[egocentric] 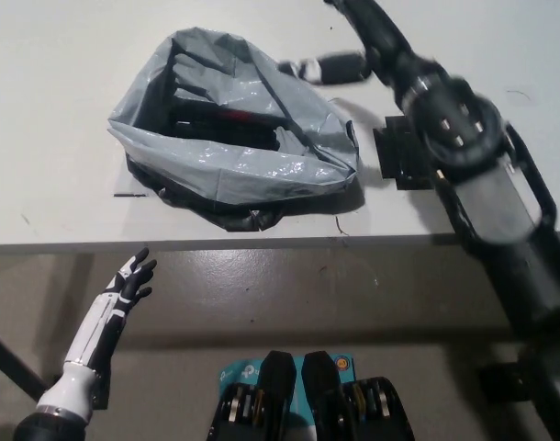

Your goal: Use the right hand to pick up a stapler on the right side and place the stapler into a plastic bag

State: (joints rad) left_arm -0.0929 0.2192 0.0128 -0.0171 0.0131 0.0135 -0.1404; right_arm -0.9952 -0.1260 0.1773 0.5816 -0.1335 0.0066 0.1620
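Where the crumpled grey plastic bag [262,165] lies with its mouth open on the white table [60,55], a dark shape with a red strip, taken to be the stapler [236,117], shows inside the bag.

Black right hand [367,41]: just beyond the bag's upper right corner, blurred; whether it grips anything cannot be told.

White left hand [126,287]: below the bag, off the table edge, fingers spread, empty.

Risk: the black arm [454,119] stands close beside the bag's right rim. A snag on the thin film could drag the bag or spill its contents.
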